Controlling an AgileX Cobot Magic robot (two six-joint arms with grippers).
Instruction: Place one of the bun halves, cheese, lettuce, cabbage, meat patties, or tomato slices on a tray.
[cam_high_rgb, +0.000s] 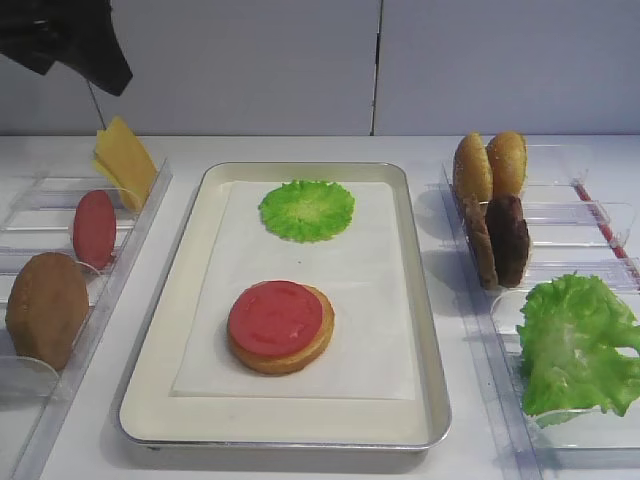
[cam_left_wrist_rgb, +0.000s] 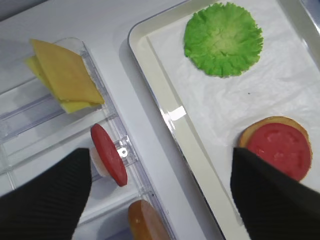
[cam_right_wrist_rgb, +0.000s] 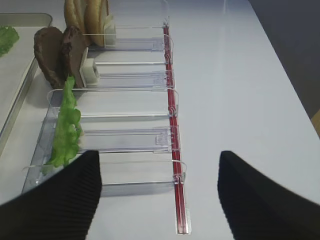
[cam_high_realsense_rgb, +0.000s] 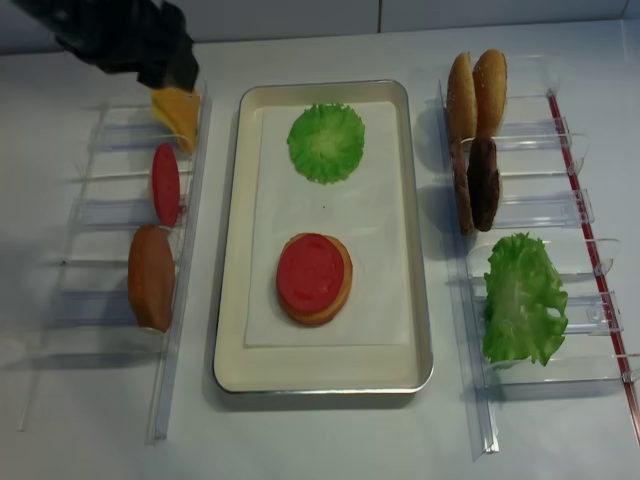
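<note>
The tray (cam_high_rgb: 300, 420) lies in the middle, lined with white paper. On it a tomato slice (cam_high_rgb: 275, 317) rests on a bun half (cam_high_rgb: 285, 358), with the flat round green cabbage (cam_high_rgb: 307, 209) behind. In the left rack stand cheese (cam_high_rgb: 125, 160), a second tomato slice (cam_left_wrist_rgb: 109, 155) and a bun half (cam_high_rgb: 45, 308). The right rack holds bun halves (cam_high_rgb: 490, 165), meat patties (cam_high_rgb: 505, 240) and lettuce (cam_high_rgb: 575, 345). My left gripper (cam_left_wrist_rgb: 160, 165) hangs open and empty, high over the left rack's far end. My right gripper (cam_right_wrist_rgb: 157, 165) is open and empty, near the right rack's front end.
Both clear plastic racks (cam_high_realsense_rgb: 80, 215) (cam_high_realsense_rgb: 560, 215) flank the tray on the white table. A red strip (cam_right_wrist_rgb: 172, 130) runs along the right rack's outer side. A grey wall stands behind the table.
</note>
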